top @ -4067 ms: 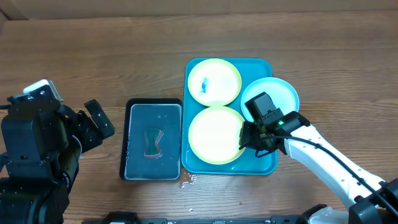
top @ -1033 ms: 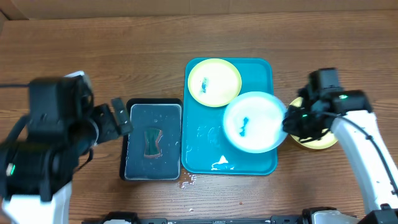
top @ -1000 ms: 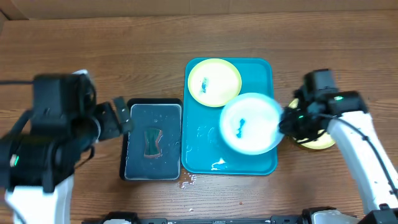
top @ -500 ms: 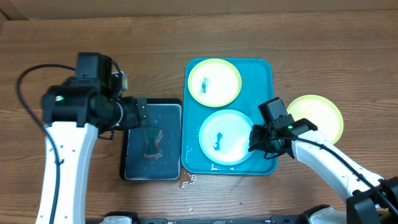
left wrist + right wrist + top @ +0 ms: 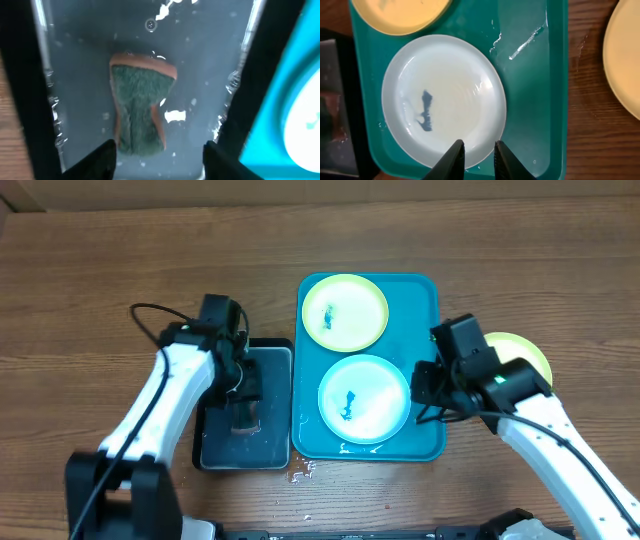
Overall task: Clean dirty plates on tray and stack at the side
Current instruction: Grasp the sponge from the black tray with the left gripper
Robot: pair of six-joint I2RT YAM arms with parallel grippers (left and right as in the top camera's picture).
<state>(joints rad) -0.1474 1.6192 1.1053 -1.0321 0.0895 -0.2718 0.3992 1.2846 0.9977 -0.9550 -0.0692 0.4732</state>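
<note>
The wooden worktop point(image 5: 120, 260) carried the turquoise tray point(image 5: 425, 320), with a black tray point(image 5: 270, 430) of water just beside it at 9 o'clock. Inside the turquoise one, the smeared yellow-green plate point(image 5: 344, 311) sat at 12 o'clock and the light-blue plate point(image 5: 365, 398) at 6 (also smeared). The other yellow-green plate point(image 5: 525, 355) lay on the worktop at 3 o'clock. The right jaws hung slightly parted over the light-blue plate's rim, gripping nothing. The left jaws stood apart, straddling the green sponge point(image 5: 137, 112).

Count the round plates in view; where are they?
3. A yellow-green rimmed round plate at the turquoise plastic tray's far end; a smeared light-blue rimmed plate at its near end; another yellow-green plate on the wooden table right of it, partly behind the arm.
</note>
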